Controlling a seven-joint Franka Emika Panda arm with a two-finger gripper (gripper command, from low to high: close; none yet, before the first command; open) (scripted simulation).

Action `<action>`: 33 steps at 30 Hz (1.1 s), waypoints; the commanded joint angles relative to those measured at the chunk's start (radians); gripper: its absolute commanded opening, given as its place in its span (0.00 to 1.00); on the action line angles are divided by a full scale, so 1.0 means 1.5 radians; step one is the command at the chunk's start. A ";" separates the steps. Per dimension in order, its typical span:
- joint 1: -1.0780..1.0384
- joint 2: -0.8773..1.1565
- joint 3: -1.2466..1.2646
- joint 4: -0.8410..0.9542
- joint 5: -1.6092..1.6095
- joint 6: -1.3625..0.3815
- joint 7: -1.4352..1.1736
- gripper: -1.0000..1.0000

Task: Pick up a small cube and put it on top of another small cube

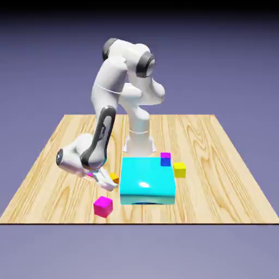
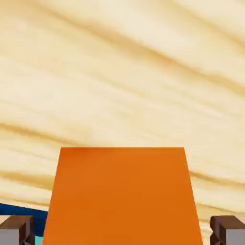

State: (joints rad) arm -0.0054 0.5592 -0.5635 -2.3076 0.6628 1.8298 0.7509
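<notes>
The small orange cube [image 1: 114, 177] sits on the wooden table just off the big cyan block's left side in the exterior view. My gripper [image 1: 108, 183] is down over it, low on the table. The hand view is filled at the bottom by the orange cube [image 2: 122, 196], between my two grey fingertips [image 2: 17, 229], which stand clear of its sides; my gripper [image 2: 122, 232] is open around it. The other small cube, plain yellow [image 1: 179, 169], rests on the table at the cyan block's far right corner, apart from my hand.
The big cyan block [image 1: 147, 181] stands in the middle of the table, right beside my hand. A magenta cube [image 1: 103, 206] lies near the front edge. A magenta-and-blue small cube [image 1: 165, 158] sits on top of the cyan block, next to the yellow one.
</notes>
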 commanded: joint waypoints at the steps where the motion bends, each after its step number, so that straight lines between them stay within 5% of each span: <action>1: -0.002 -0.019 -0.016 0.017 -0.025 -0.029 0.015 0.00; 19: -0.062 -0.067 0.384 0.244 -0.353 0.206 0.027 0.00; 33: 0.223 -0.196 0.722 -0.005 -0.606 -0.038 -0.009 0.00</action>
State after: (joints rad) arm 0.3288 0.2652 0.5194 -2.3150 -0.2430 1.7730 0.7363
